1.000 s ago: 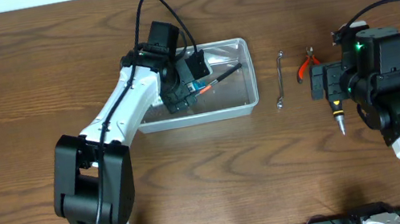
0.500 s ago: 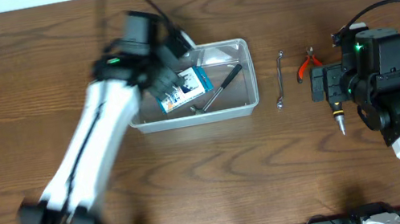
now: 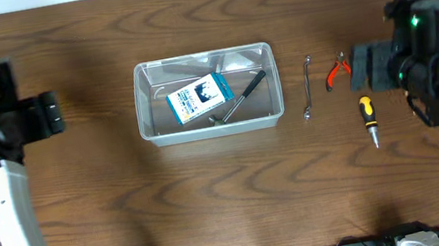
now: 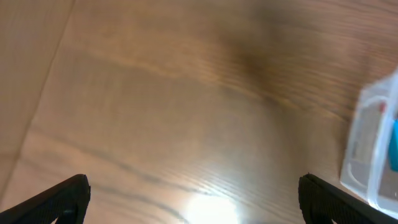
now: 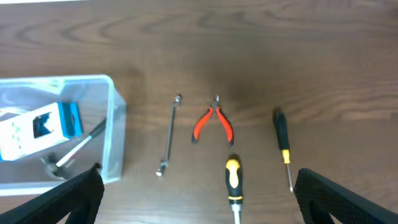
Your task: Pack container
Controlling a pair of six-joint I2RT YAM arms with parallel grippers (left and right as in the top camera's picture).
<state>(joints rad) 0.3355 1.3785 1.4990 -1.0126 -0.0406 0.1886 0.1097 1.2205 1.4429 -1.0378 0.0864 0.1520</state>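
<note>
Clear plastic rectangular container (image 3: pixel 142 109) on the brown wooden table (image 3: pixel 214 195), holding a blue-and-white box (image 3: pixel 198 97) with a black-handled metal tool (image 3: pixel 242 98) to the box's right. Right of the container, in order: silver metal wrench (image 3: pixel 306 86), orange-handled pliers (image 3: pixel 337 70), yellow-and-black screwdriver (image 3: pixel 368 116), the last nearest the front.

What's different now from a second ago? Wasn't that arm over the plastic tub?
The left gripper let go of the blue-and-white box, which lies in the container, and swung far off to the left, open. The right gripper, open, pulled back slightly, uncovering more of the yellow-handled screwdriver. The wrench, pliers and container have not moved.
</note>
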